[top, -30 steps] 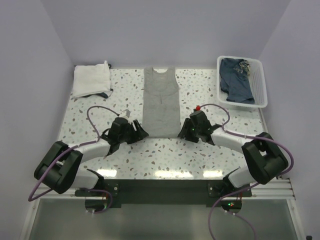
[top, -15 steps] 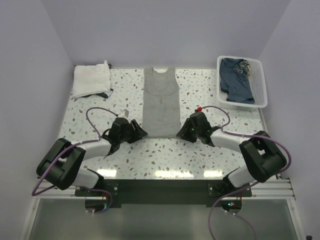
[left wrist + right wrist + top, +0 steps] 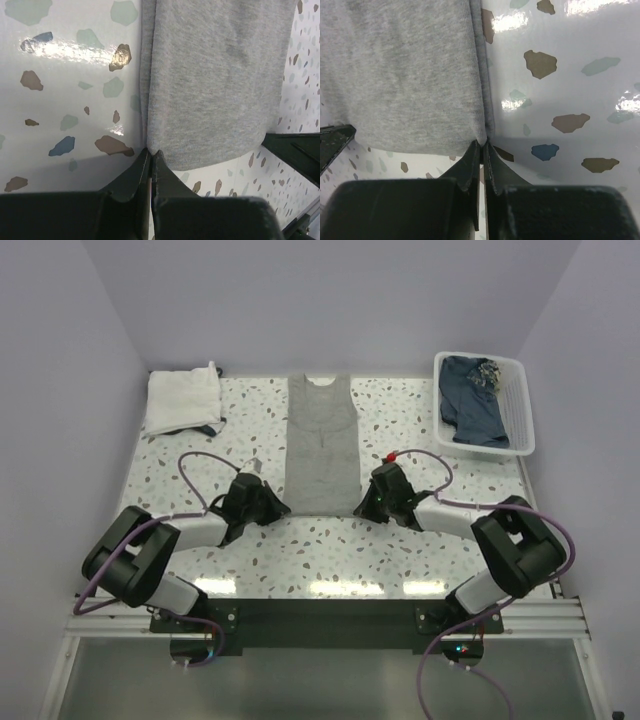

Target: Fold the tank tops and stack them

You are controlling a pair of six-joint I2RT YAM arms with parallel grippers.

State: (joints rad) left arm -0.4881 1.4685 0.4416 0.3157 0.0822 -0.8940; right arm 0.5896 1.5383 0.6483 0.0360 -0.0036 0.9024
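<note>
Currently, 1 grey tank top [image 3: 322, 440] lies flat at the centre of the desk [image 3: 420, 430], with its neckline toward 12 o'clock and its hem toward 6. The left pincer [image 3: 151, 152] is closed to a hairline gap on the hem's 7 o'clock corner, the cloth edge nipped between its tips. The right pincer [image 3: 483, 145] is closed likewise on the 5 o'clock corner. The white tank top [image 3: 183, 398] rests folded at 10 o'clock, well apart. The basket [image 3: 520, 400] at 2 o'clock holds dark blue cloth [image 3: 470, 405].

Grey top [image 3: 321, 445] flat; white top [image 3: 183, 397] folded
</note>
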